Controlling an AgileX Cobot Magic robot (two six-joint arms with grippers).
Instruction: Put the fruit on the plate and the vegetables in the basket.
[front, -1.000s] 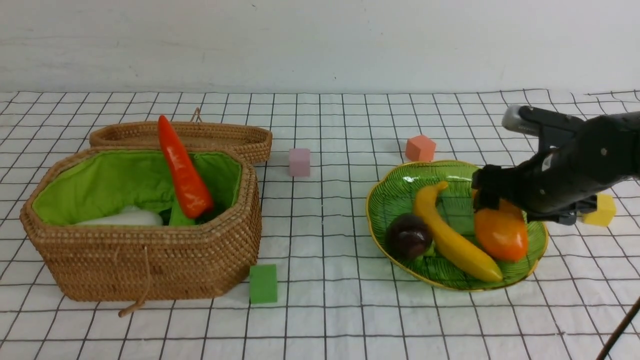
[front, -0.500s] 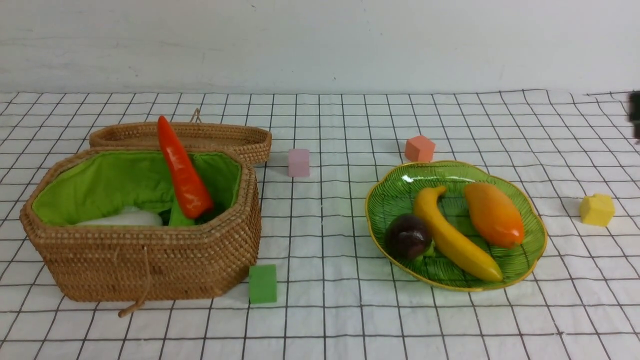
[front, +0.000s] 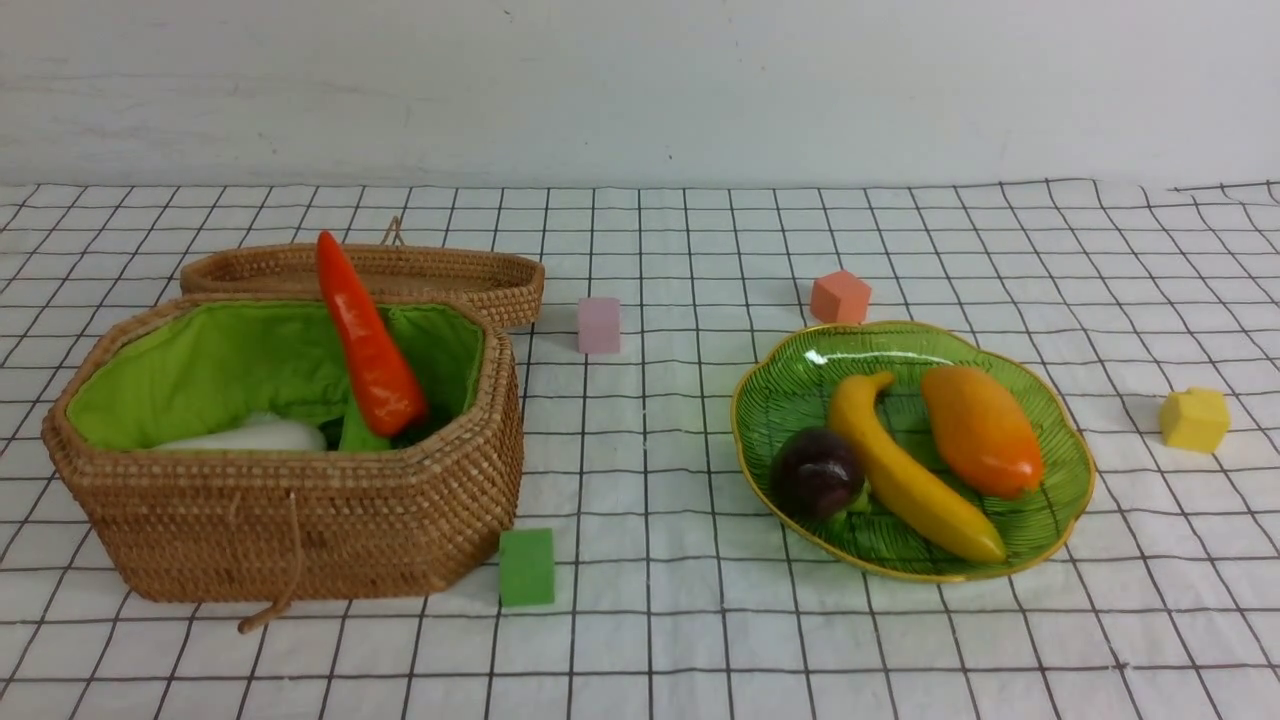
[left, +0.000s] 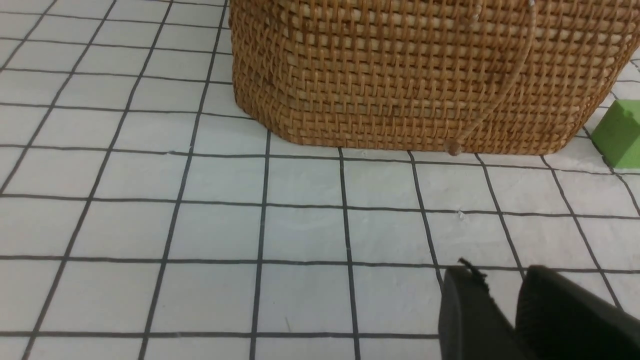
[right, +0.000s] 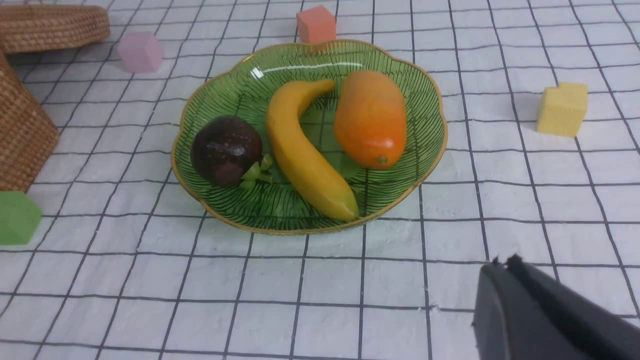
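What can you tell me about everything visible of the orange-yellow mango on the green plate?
The mango is a plump, smooth, glossy fruit, yellow-orange at the far end and deeper orange-red at the near end, with a tiny green spot at its near tip. It looks like plastic. It lies on its side in the green glass plate, on the right part of it, beside the banana and seemingly apart from it. No gripper touches it.
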